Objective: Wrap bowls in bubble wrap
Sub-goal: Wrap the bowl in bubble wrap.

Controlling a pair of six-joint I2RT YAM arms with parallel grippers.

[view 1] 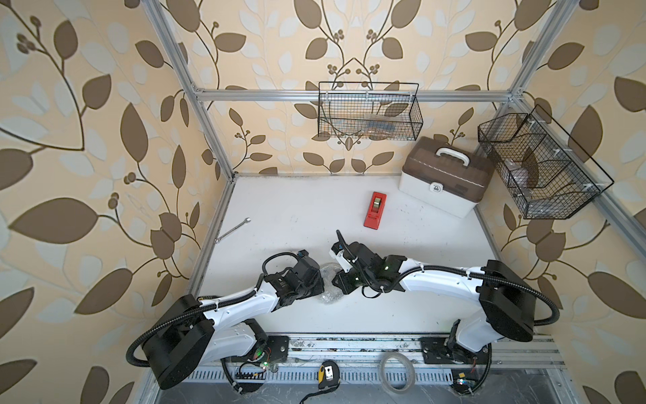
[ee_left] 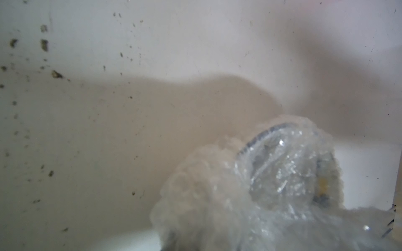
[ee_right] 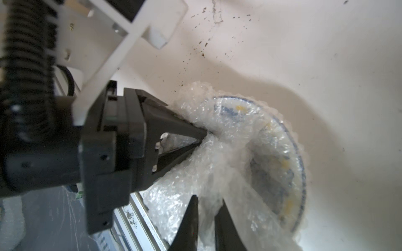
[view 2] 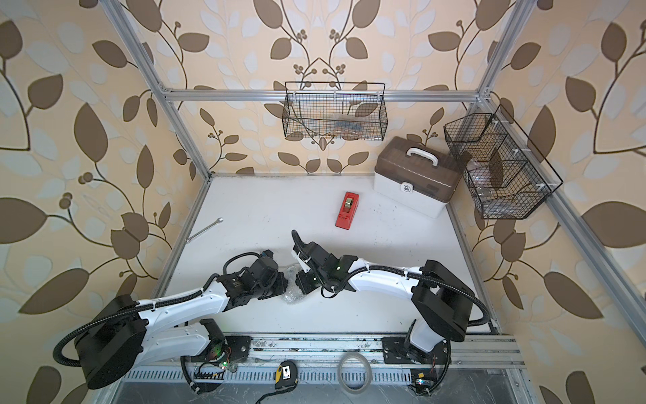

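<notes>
left gripper [ee_right: 202,138]: its two black tips are pressed together on a fold of the bubble wrap [ee_right: 217,156]. it is pinching the wrap.
right gripper [ee_right: 208,198]: its two dark fingers [ee_right: 191,219] stand close side by side, with a strip of the wrap squeezed between them. it is pinching the wrap too.
bubble wrap: a bunched, see-through bundle around the bowl [ee_right: 278,173]. it sits right between the two sets of jaws, and both hold it. in both top views only small bits of it [view 1: 328,298] [view 2: 292,297] peek out from under the two grippers.
bowl: round, with a thin blue line along its rim and blue and yellow marks. it is inside the wrap, just past the tips of both sets of jaws. i cannot tell if the jaws touch the bowl itself, or if it lies flat or leans.
left wrist view: blurry wrap [ee_left: 217,195] with the dark rim of the bowl [ee_left: 267,130] showing through. the left jaws cannot be seen there.
table [ee_right: 326,65]: white, with dark specks, under the bundle.
red tape dispenser [view 1: 375,210]: well apart from both jaws, farther back on the table.
wrench [view 1: 232,230]: well apart from the left jaws, out by the table's left edge.
white box [view 1: 444,178]: it has a brown lid. it is far from the right jaws, in the back corner.
tape ring [view 1: 397,372]: off the table's front edge, near the foot of the right arm.
tape measure [view 1: 328,374]: off the table's front edge, between the feet of the two arms.
</notes>
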